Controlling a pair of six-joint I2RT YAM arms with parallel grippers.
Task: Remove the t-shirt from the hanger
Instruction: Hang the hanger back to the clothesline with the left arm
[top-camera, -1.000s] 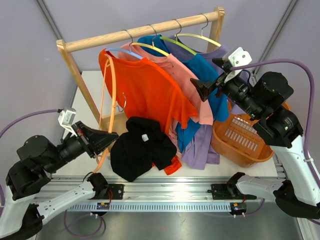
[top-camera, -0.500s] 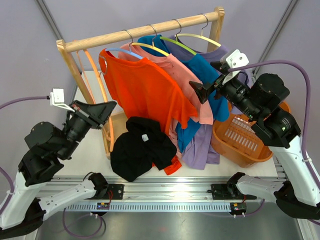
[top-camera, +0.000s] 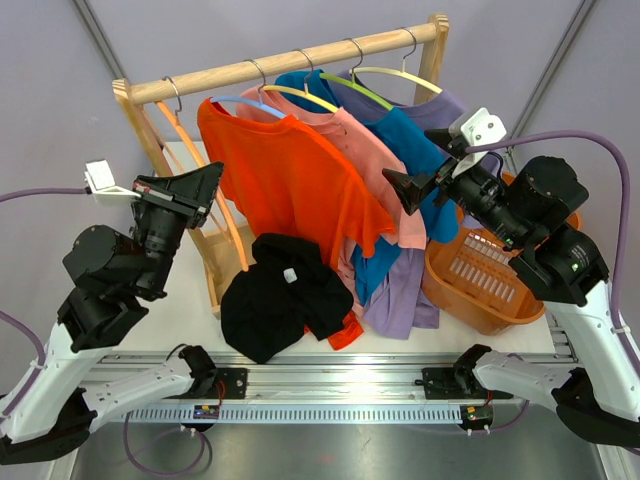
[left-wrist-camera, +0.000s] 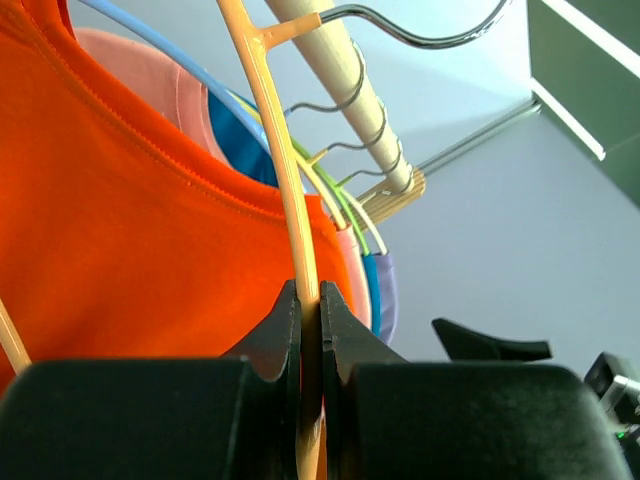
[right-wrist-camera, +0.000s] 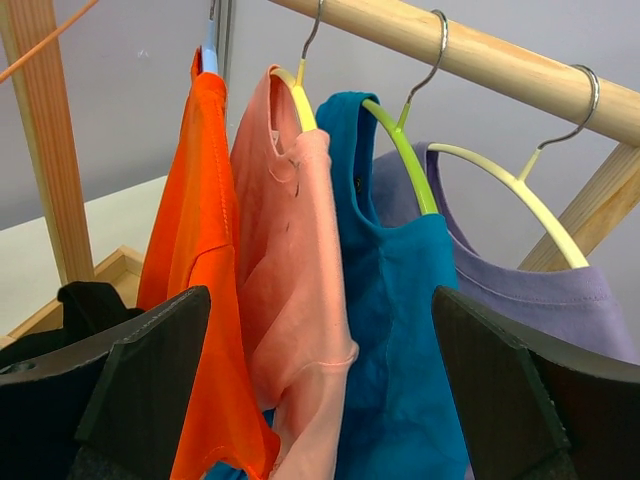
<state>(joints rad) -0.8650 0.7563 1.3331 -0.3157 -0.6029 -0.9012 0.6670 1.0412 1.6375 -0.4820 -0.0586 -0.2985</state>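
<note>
The left gripper (left-wrist-camera: 310, 300) pinches the bare orange hanger (left-wrist-camera: 285, 170) tight, likely to park its hook on the wooden rail (top-camera: 290, 62), the black t-shirt (top-camera: 275, 295) lies below that rail (already off), and the right gripper (top-camera: 398, 190) waits near it, wide open and empty.

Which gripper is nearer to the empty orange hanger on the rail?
Left. The left gripper is shut on the orange hanger; the right gripper hangs open across the rack, facing the teal t-shirt.

White links (top-camera: 592, 312) and bulky black joints (top-camera: 105, 262); the left gripper (top-camera: 208, 180) and right gripper (top-camera: 397, 190) have black wedge-shaped fingers (right-wrist-camera: 140, 370), with purple cables (top-camera: 560, 127).
</note>
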